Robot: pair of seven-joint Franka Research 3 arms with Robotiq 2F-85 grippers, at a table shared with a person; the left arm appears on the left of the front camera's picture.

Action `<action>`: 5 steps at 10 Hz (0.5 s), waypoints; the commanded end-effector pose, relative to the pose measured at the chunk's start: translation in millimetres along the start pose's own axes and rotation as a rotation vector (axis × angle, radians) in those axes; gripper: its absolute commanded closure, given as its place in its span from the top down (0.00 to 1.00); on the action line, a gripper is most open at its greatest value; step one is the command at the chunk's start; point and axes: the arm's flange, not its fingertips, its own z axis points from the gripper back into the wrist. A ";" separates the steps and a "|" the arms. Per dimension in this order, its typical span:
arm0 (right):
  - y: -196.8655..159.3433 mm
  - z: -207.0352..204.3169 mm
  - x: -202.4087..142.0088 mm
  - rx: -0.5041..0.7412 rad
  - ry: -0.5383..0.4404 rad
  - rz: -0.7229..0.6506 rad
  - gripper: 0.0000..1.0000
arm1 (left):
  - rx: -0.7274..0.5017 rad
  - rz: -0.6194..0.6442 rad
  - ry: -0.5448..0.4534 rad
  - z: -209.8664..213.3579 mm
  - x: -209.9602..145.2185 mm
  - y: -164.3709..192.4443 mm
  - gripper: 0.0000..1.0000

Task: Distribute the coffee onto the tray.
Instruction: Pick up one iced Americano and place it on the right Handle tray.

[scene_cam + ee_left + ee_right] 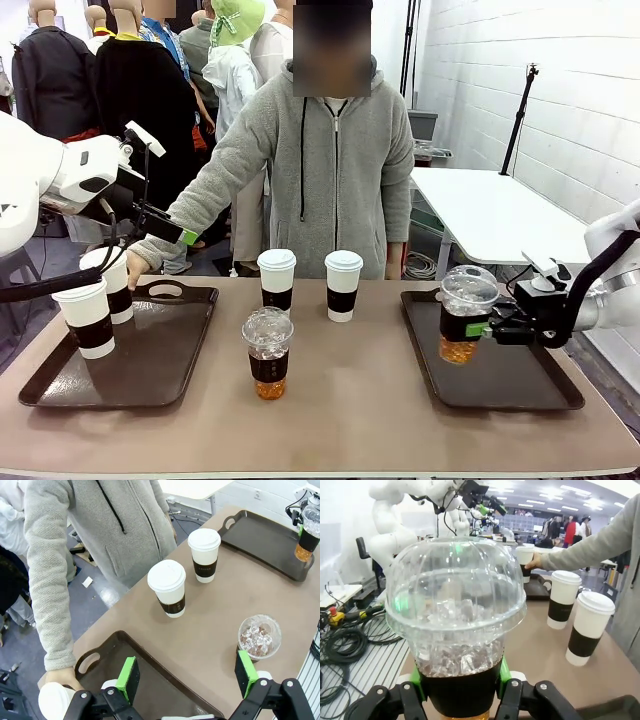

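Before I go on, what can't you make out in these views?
Right wrist view: base of the dome cup is cut off by the bottom edge and jaws of the right gripper; contact with the right tray unclear.
Left wrist view: the white cup at the person's hand is mostly hidden by the left gripper and the bottom edge.

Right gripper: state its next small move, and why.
Probably lower it straight down: the right gripper is shut on the dome-lidded iced coffee cup, held upright over the right tray, its base seemingly not yet resting there.
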 end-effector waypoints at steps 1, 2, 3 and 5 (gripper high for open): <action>-12.4 6.1 -1.6 0.016 -0.024 -0.001 0.61 | 0.003 0.004 0.002 0.0 -0.6 1.1 1.00; 0.0 0.0 0.0 0.000 0.000 0.000 0.61 | 0.003 0.004 0.002 0.0 -0.6 1.1 1.00; 0.0 0.0 0.0 0.000 0.000 0.000 0.61 | 0.003 0.004 0.002 0.0 -0.6 1.1 1.00; 0.0 0.0 0.0 0.000 0.000 0.000 0.61 | 0.003 0.004 0.002 0.0 -0.6 1.1 1.00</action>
